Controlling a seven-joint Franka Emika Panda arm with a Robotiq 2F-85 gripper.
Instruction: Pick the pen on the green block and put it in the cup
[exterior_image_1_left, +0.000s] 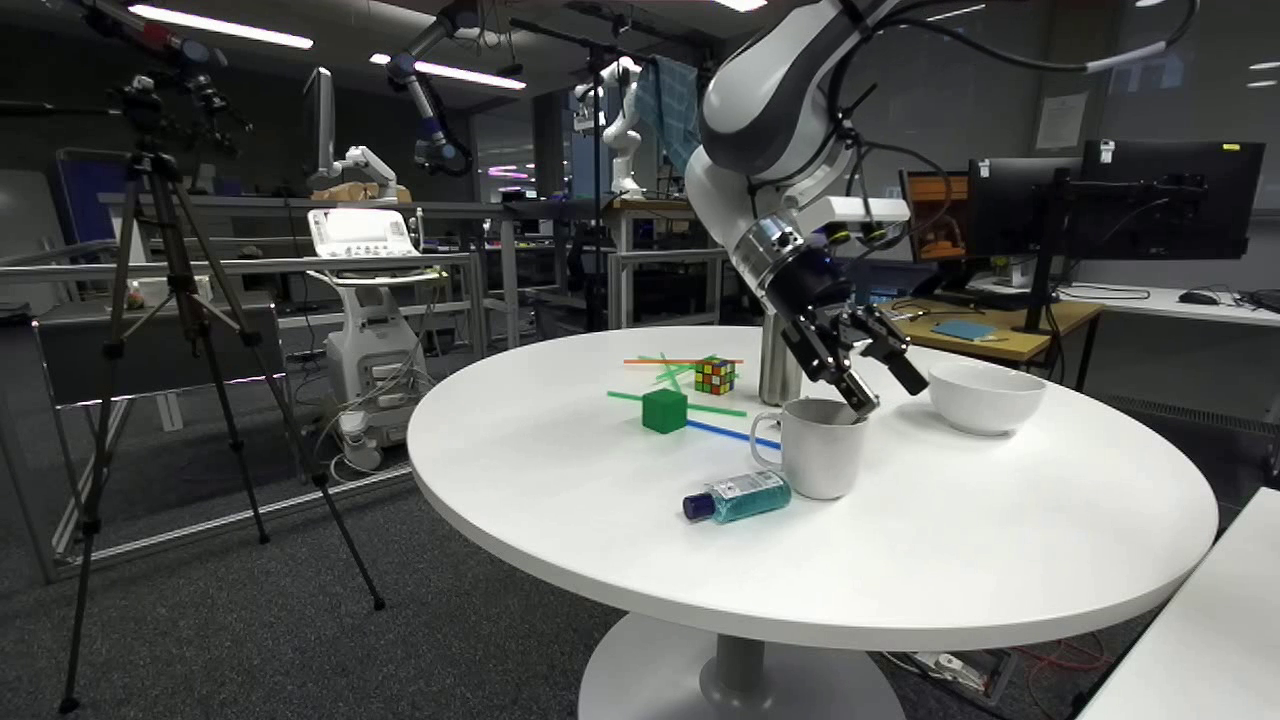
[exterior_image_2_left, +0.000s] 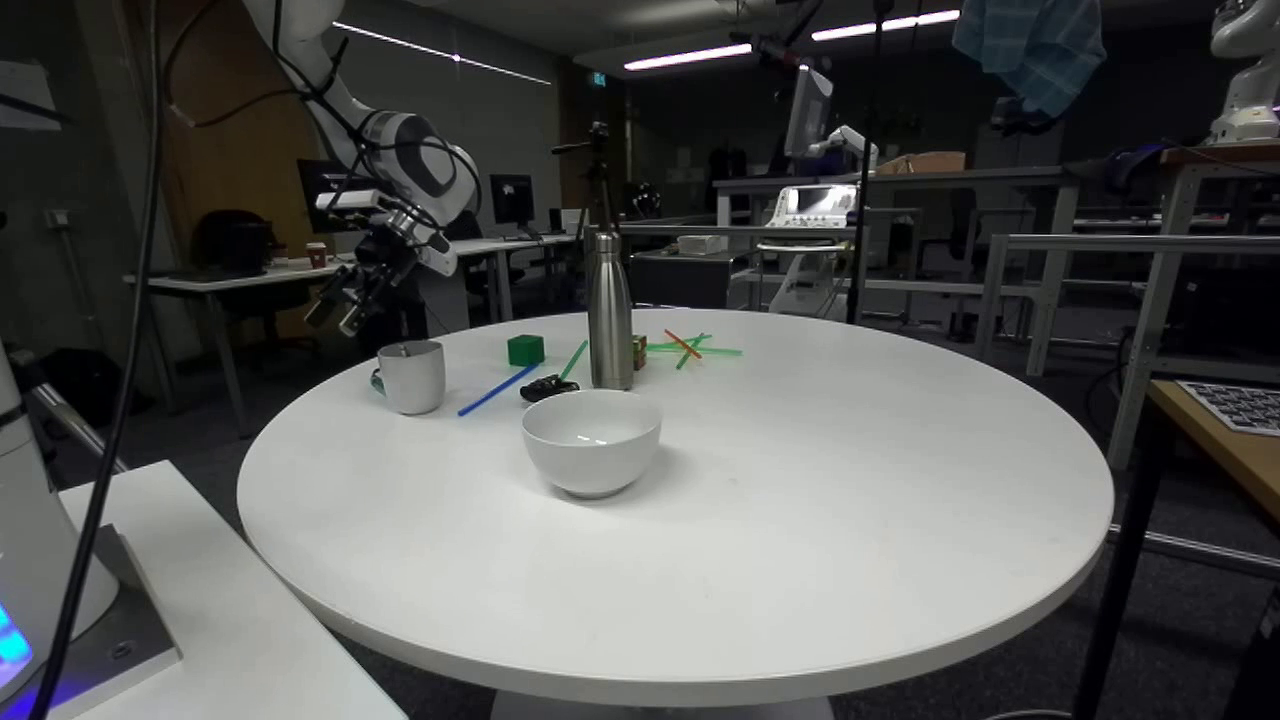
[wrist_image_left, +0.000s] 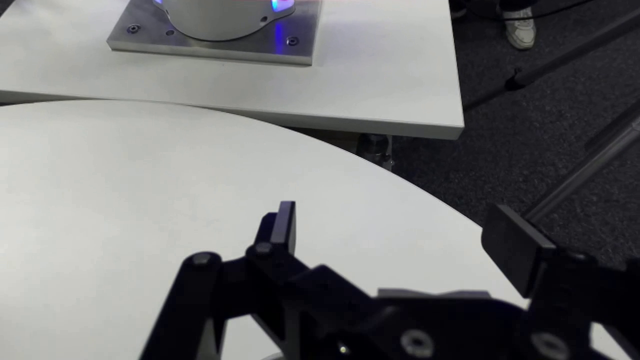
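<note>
Near the cup (exterior_image_2_left: 414, 382), the end effector (wrist_image_left: 392, 225) is standing wide open and holding nothing, while the pen (exterior_image_2_left: 403, 349) is apparently sitting inside, a dark tip showing at the rim, so placing is seemingly finishing and the next move is calling for a clean lift away.

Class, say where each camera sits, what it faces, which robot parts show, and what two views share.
Exterior view: beside the round table, nearer the mug, facing across; arm and tool show.
Exterior view: beside the round table, nearer the bowl, facing across; arm, tool and base show.
Wrist view: on the wrist, facing down at the round table; tool and base show.
Both exterior views share mug, bowl, green block.
</note>
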